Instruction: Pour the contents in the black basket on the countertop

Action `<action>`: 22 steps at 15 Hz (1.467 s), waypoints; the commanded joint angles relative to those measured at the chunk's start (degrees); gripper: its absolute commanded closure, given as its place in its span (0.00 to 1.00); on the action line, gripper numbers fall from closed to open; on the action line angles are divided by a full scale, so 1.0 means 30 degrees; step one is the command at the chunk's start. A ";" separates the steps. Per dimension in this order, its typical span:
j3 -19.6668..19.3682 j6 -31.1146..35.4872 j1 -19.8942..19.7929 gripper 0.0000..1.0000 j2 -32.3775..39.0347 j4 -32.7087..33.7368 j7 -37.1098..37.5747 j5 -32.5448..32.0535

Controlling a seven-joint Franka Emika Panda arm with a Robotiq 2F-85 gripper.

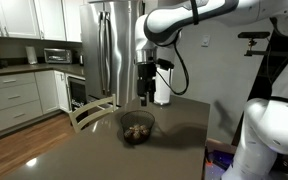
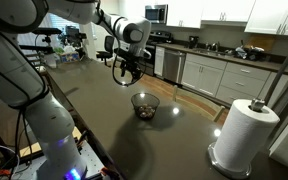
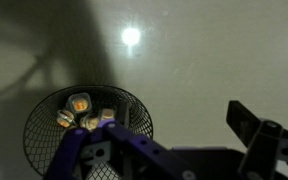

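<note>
The black basket (image 1: 136,130) stands upright on the dark countertop (image 1: 94,150), with several tan lumps (image 1: 136,133) inside. It shows in both exterior views (image 2: 144,104) and at lower left in the wrist view (image 3: 84,125), lumps (image 3: 82,112) visible through the mesh. My gripper (image 1: 147,98) hangs above the counter, just behind and above the basket, not touching it (image 2: 127,74). In the wrist view its fingers (image 3: 174,140) are spread apart with nothing between them; one finger overlaps the basket's rim in the picture.
A paper towel roll (image 2: 242,135) stands on the countertop near one end. A chair back (image 1: 89,112) sits at the counter's far edge. A steel fridge (image 1: 114,50) and white cabinets (image 1: 19,95) lie beyond. My own arm stands close beside the counter.
</note>
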 commanded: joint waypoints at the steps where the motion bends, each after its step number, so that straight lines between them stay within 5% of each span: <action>1: 0.0256 -0.0050 -0.0284 0.00 0.0009 0.0034 -0.0049 0.0048; 12: -0.0119 0.1028 -0.1667 0.00 0.2675 0.2883 0.1887 -0.2595; 22: -0.0884 0.1746 -0.2230 0.00 0.6384 0.5264 0.1611 -0.1960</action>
